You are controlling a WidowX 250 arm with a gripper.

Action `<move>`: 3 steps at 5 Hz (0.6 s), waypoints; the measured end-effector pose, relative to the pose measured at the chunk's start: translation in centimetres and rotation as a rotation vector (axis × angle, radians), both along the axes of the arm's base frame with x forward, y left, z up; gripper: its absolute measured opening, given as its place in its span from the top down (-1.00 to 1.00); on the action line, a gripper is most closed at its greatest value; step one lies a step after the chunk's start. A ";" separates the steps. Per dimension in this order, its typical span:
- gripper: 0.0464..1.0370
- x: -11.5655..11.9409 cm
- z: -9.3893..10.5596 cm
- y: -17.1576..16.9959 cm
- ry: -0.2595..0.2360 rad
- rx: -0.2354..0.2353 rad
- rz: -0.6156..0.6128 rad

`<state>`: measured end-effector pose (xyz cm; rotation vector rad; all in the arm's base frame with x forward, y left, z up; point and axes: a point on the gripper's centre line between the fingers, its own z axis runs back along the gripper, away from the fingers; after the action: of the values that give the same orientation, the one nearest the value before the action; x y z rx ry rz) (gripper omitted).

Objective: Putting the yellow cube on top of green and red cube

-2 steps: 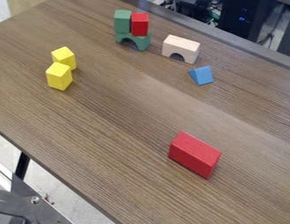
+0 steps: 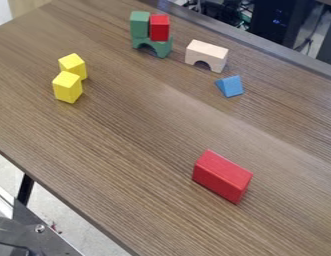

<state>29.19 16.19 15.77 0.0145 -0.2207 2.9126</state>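
Two yellow cubes stand close together on the left part of the table, the nearer yellow cube (image 2: pixel 67 87) in front of the farther yellow cube (image 2: pixel 73 65). Toward the back, a green block (image 2: pixel 139 25) and a red cube (image 2: pixel 159 28) sit side by side on top of a green arch (image 2: pixel 162 47). No yellow cube is on them.
A pale wooden arch (image 2: pixel 207 53) and a blue triangular block (image 2: pixel 230 86) lie right of the green and red stack. One larger red block (image 2: pixel 221 176) stands nearer the front right. The wooden table (image 2: pixel 127 165) has its front edge at lower left, with dark metal parts beyond it.
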 end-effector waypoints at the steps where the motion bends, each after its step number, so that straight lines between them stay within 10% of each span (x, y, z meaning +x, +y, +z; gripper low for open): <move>1: -0.92 1.0 -2.1 0.6 -0.006 -0.007 0.022; 3: -0.92 0.8 -5.8 2.6 -0.043 -0.036 0.142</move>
<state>30.01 18.82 9.95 -0.0392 -0.1809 3.0599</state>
